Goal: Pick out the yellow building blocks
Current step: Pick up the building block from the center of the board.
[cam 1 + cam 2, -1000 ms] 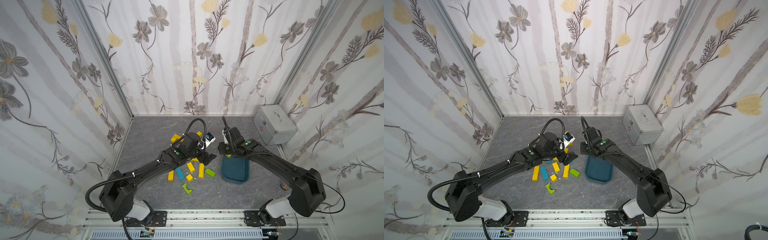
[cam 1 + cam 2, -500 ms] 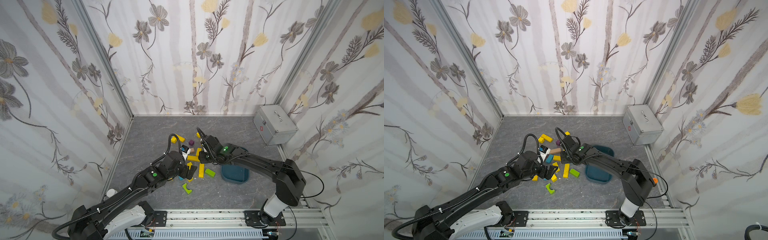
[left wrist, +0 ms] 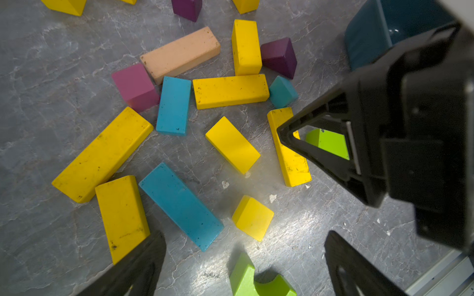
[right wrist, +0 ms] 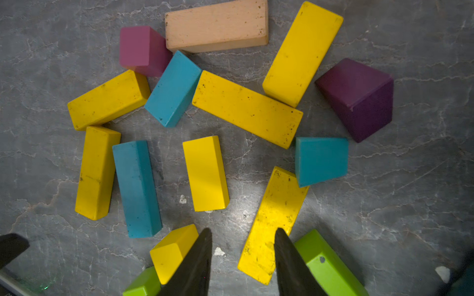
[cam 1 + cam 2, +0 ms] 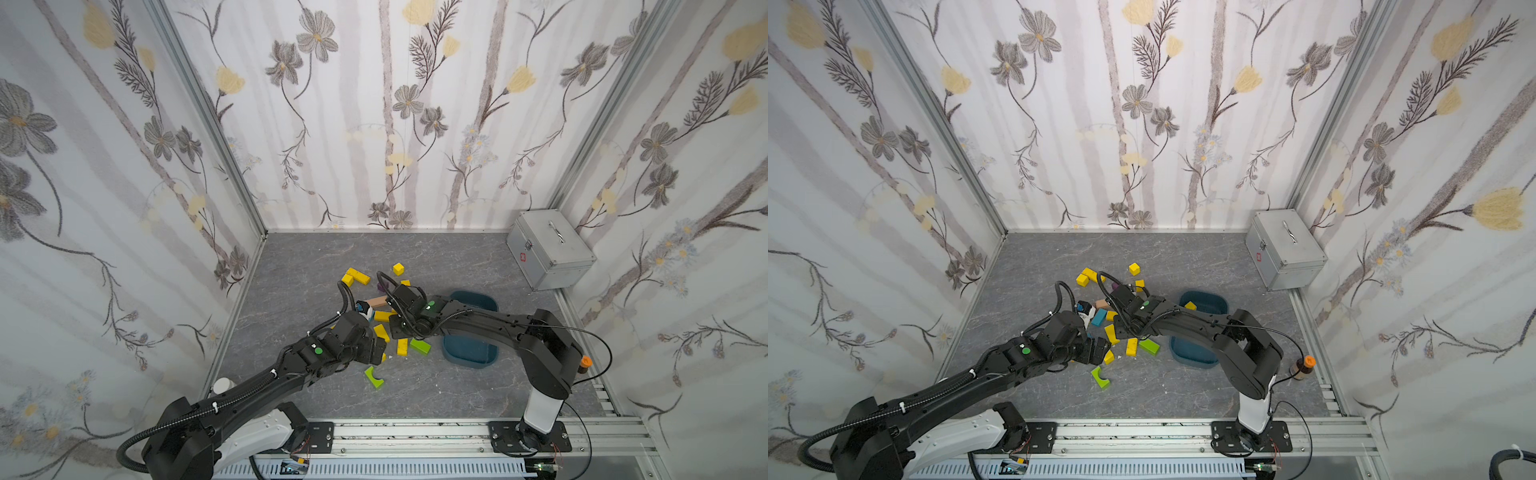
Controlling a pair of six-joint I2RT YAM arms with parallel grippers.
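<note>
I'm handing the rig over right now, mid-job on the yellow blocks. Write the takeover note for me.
Left gripper: jaws wide open, empty, over the pile by a small yellow cube.
Right gripper: jaws narrowly open, empty, one tip over a long yellow bar.
Yellow building blocks: most lie loose on the floor, mixed with other-coloured blocks; a few sit farther back.
Done: one yellow block appears to lie in the teal bin.
Left: nearly all the rest.
</note>
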